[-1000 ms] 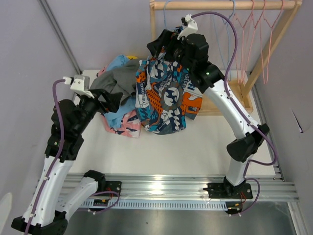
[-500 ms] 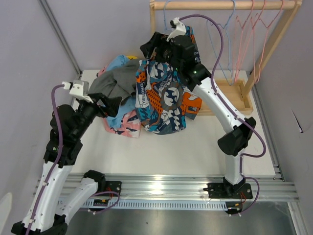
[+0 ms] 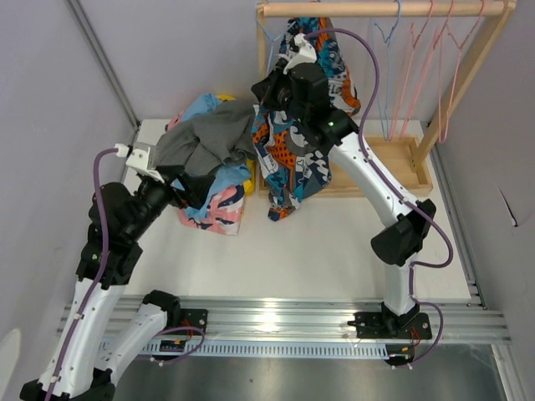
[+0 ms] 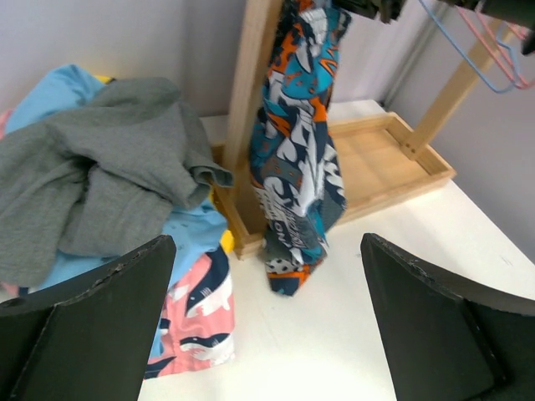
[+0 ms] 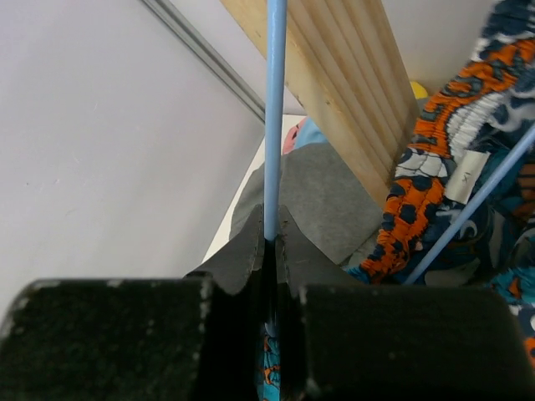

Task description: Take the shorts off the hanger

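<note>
The blue-orange-white print shorts hang on a light blue wire hanger at the left end of the wooden rack, their lower end near the table. My right gripper is shut on the hanger's wire, pinched between the fingertips of the right gripper. The printed shorts show just right of that wire. To the left lies a pile: grey shorts on top, light blue, pink printed and a bit of yellow. My left gripper is open beside the pile, holding nothing.
The rack's top rail carries several bare pink and blue hangers to the right. Its wooden base tray sits behind the hanging shorts, and its left post stands close to my right fingers. A wall runs along the left.
My right gripper has shut on the hanger wire and moved down and left; the printed shorts went from spread wide to hanging narrow under the rail. The left arm shifted slightly.
</note>
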You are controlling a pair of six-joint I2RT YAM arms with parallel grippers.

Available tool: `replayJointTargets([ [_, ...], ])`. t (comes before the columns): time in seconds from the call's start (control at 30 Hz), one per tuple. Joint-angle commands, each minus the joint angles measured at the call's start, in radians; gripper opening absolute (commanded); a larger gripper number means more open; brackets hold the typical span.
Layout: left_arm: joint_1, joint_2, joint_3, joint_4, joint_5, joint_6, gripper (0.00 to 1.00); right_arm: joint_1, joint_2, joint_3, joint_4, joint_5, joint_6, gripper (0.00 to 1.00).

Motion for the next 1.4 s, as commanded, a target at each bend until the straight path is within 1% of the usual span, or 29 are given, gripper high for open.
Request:
replayJointTargets([
  [0.0, -0.019, -0.003, -0.012, 0.039, 0.128, -0.016, 0.99, 0.005, -0.126, 0.019, 0.071, 0.032, -0.043, 0.00],
  [0.2, -0.079, 0.021, -0.004, 0.062, 0.207, -0.005, 0.99, 0.002, -0.255, -0.009, 0.097, 0.078, -0.079, 0.00],
  [0.27, -0.107, 0.030, 0.002, 0.070, 0.218, -0.001, 0.99, -0.004, -0.291, -0.020, 0.103, 0.083, -0.085, 0.00],
  [0.37, -0.173, 0.052, 0.003, 0.094, 0.194, 0.001, 0.99, -0.007, -0.361, -0.033, 0.107, 0.098, -0.086, 0.00],
  [0.43, -0.242, 0.072, 0.008, 0.130, 0.175, -0.016, 0.99, -0.003, -0.419, -0.070, 0.121, 0.104, -0.088, 0.00],
  [0.47, -0.268, 0.079, 0.012, 0.172, 0.178, -0.024, 0.99, -0.001, -0.438, -0.089, 0.140, 0.108, -0.086, 0.00],
  [0.5, -0.333, 0.105, 0.016, 0.194, 0.180, -0.034, 0.99, 0.005, -0.456, -0.107, 0.147, 0.111, -0.088, 0.00],
  [0.57, -0.415, 0.142, 0.052, 0.238, 0.157, -0.034, 0.99, 0.017, -0.504, -0.161, 0.164, 0.120, -0.079, 0.00],
  [0.6, -0.505, 0.183, 0.071, 0.246, 0.136, -0.025, 0.99, 0.020, -0.519, -0.178, 0.169, 0.123, -0.076, 0.00],
  [0.63, -0.554, 0.202, 0.077, 0.254, 0.049, -0.015, 0.99, 0.026, -0.545, -0.193, 0.170, 0.131, -0.070, 0.00],
  [0.7, -0.658, 0.245, 0.100, 0.281, -0.012, 0.015, 0.99, 0.055, -0.570, -0.236, 0.176, 0.141, -0.066, 0.00],
  [0.73, -0.683, 0.283, 0.109, 0.297, -0.054, 0.016, 0.99, 0.068, -0.582, -0.251, 0.180, 0.166, -0.073, 0.00],
  [0.77, -0.715, 0.299, 0.114, 0.317, -0.069, 0.013, 0.99, 0.080, -0.605, -0.279, 0.186, 0.180, -0.077, 0.00],
  [0.9, -0.766, 0.363, 0.140, 0.412, -0.131, 0.005, 0.99, 0.123, -0.651, -0.339, 0.187, 0.210, -0.068, 0.00],
  [1.03, -0.805, 0.409, 0.175, 0.432, -0.173, 0.015, 0.99, 0.169, -0.693, -0.399, 0.210, 0.241, -0.066, 0.00],
  [1.07, -0.821, 0.421, 0.187, 0.432, -0.209, 0.030, 0.99, 0.175, -0.696, -0.405, 0.212, 0.250, -0.066, 0.00],
  [1.17, -0.838, 0.441, 0.204, 0.449, -0.224, 0.036, 0.99, 0.207, -0.708, -0.428, 0.219, 0.269, -0.066, 0.00],
  [1.23, -0.848, 0.452, 0.212, 0.467, -0.208, 0.033, 0.99, 0.221, -0.713, -0.448, 0.235, 0.278, -0.066, 0.00],
  [1.37, -0.880, 0.492, 0.224, 0.463, -0.250, 0.053, 0.99, 0.232, -0.711, -0.448, 0.239, 0.286, -0.056, 0.00],
])
